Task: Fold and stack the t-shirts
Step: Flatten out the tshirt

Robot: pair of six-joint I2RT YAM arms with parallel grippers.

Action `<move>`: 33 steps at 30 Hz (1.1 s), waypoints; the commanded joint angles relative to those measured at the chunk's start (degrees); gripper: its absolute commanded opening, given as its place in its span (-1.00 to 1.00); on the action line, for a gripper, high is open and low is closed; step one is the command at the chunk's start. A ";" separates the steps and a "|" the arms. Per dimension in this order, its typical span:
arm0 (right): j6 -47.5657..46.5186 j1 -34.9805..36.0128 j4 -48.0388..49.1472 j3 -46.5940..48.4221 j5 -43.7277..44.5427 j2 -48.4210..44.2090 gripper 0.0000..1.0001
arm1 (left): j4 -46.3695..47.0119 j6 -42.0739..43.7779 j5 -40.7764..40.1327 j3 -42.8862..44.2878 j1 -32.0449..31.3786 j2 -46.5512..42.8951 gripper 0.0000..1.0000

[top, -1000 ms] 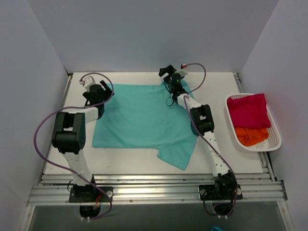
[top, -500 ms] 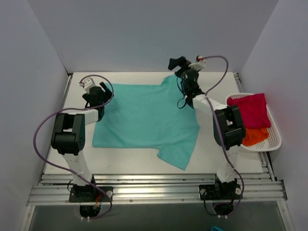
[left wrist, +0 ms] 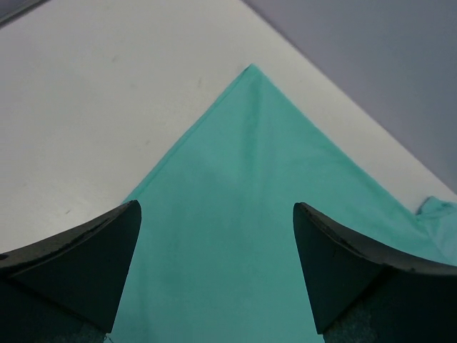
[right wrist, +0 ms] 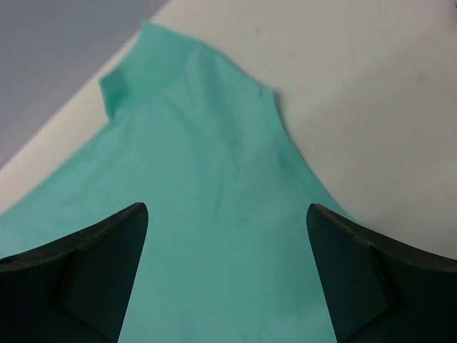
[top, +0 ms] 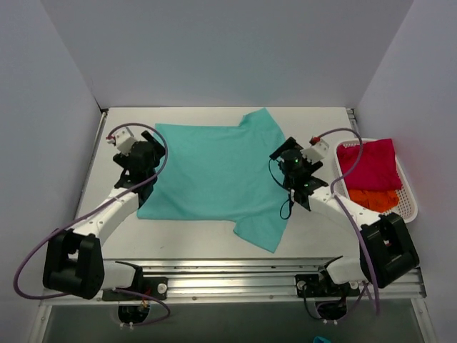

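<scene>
The teal t-shirt [top: 214,175] lies spread flat in the middle of the table, one sleeve at the far right [top: 263,125] and one at the near right. My left gripper [top: 145,153] is open and empty above the shirt's left edge; the left wrist view shows the shirt's far left corner [left wrist: 250,71] ahead of the fingers. My right gripper [top: 285,158] is open and empty above the shirt's right edge; the right wrist view shows the far sleeve [right wrist: 143,64]. The crimson-pink t-shirt [top: 368,163] and the orange t-shirt [top: 373,200] lie in the basket.
A white mesh basket [top: 410,207] stands at the table's right edge. Grey walls enclose the table on three sides. An aluminium rail runs along the near edge [top: 228,275].
Both arms have pulled back toward the near side. The right gripper let go of the far right sleeve, which now lies flat. The left gripper moved off the far left corner.
</scene>
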 commanded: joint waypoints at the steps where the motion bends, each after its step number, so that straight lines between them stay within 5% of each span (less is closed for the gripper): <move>1: 8.46 4.60 -11.55 -4.36 2.83 -9.36 0.77 | -19.06 -10.12 -8.46 -4.30 -0.38 -5.13 0.92; 8: 19.86 20.42 -42.39 1.51 4.92 -9.22 0.86 | -24.85 -13.13 -0.06 -12.29 -3.19 -16.99 0.88; 12: 30.75 41.90 -53.48 1.00 10.72 -7.64 0.81 | -24.85 -8.12 1.04 -14.67 -8.54 -24.89 0.88; 16: 56.08 57.51 -68.51 -1.82 19.33 -6.50 0.72 | -5.19 -1.27 1.86 -23.80 -17.07 -34.39 0.88; 20: 57.15 62.01 -70.38 -1.64 19.88 -6.31 0.76 | -9.78 -0.29 3.84 -19.80 -17.60 -32.23 0.88; 24: 60.04 64.66 -73.08 -5.23 16.30 -13.76 0.80 | -38.57 -10.19 -9.69 -8.01 -21.37 -24.48 0.93; 30: 65.05 64.13 -75.13 -11.31 7.23 -24.94 0.77 | -46.99 -17.33 -13.75 -9.75 -22.70 -26.50 0.93; 33: 67.42 63.43 -75.21 -11.58 5.47 -20.94 0.79 | -47.53 -18.75 -12.88 -10.37 -22.79 -24.75 0.93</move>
